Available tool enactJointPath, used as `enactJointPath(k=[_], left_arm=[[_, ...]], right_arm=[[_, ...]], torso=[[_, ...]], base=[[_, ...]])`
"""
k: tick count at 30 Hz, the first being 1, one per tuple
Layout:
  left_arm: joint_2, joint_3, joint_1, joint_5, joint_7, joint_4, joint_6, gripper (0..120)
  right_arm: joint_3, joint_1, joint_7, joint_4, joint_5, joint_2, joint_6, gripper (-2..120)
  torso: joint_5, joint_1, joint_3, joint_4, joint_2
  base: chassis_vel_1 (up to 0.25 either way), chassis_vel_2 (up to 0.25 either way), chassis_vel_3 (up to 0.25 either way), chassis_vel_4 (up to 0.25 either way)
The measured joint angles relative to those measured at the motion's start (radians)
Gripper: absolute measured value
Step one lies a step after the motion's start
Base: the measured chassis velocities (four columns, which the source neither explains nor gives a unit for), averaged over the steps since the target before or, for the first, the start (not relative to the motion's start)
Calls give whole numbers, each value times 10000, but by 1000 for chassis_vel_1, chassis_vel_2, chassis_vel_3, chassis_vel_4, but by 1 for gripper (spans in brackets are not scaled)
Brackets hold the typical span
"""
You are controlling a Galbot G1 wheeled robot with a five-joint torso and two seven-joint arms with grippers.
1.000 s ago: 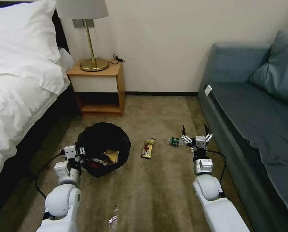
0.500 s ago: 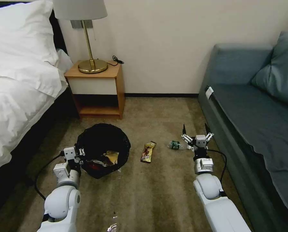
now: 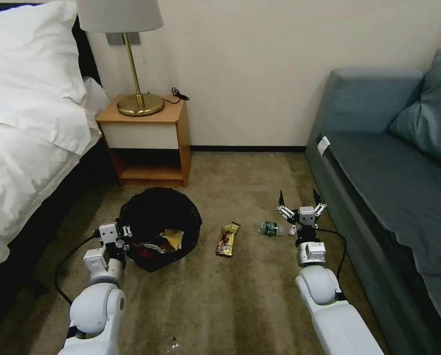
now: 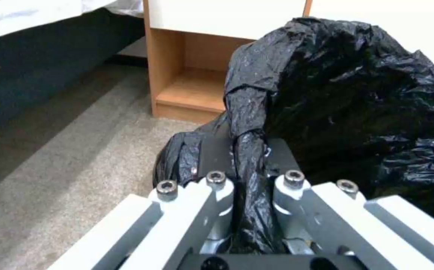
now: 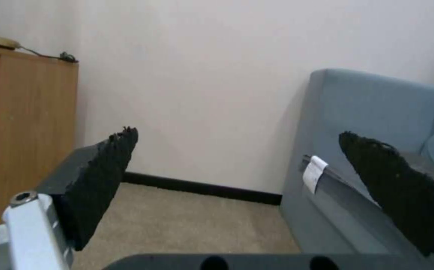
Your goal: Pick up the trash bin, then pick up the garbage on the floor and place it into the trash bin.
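Note:
The trash bin (image 3: 159,217), lined with a crinkly black bag (image 4: 347,90), is at the left on the carpet. A tan crumpled paper bag (image 3: 171,238) and a red-and-white wrapper (image 3: 142,249) lie inside it. My left gripper (image 3: 124,230) (image 4: 247,148) is shut on a fold of the bag at the bin's left rim. A brown-gold snack bar wrapper (image 3: 227,239) lies on the carpet right of the bin. A small clear green-labelled bottle (image 3: 271,228) lies just left of my right gripper (image 3: 300,198) (image 5: 237,135), which is open and holds nothing.
A wooden nightstand (image 3: 146,143) with a brass lamp (image 3: 139,101) stands behind the bin, and the bed (image 3: 23,148) runs along the left. A blue sofa (image 3: 378,172) lines the right side, close to my right arm. Open carpet (image 3: 230,301) lies between my arms.
The whole view has shifted, so the camera moved. The snack bar wrapper and bottle now sit lower in the picture, nearer my arms. The bin stays with my left gripper.

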Motion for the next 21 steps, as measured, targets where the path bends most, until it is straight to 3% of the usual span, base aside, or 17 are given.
enactJointPath(k=[21], left_arm=[[12, -27, -94, -29, 9, 96, -9, 4]], right_arm=[[-9, -41, -62, -148, -67, 5, 166, 100]], torso=[[0, 0, 0, 0, 0]], base=[[-58, 54, 60, -50]])
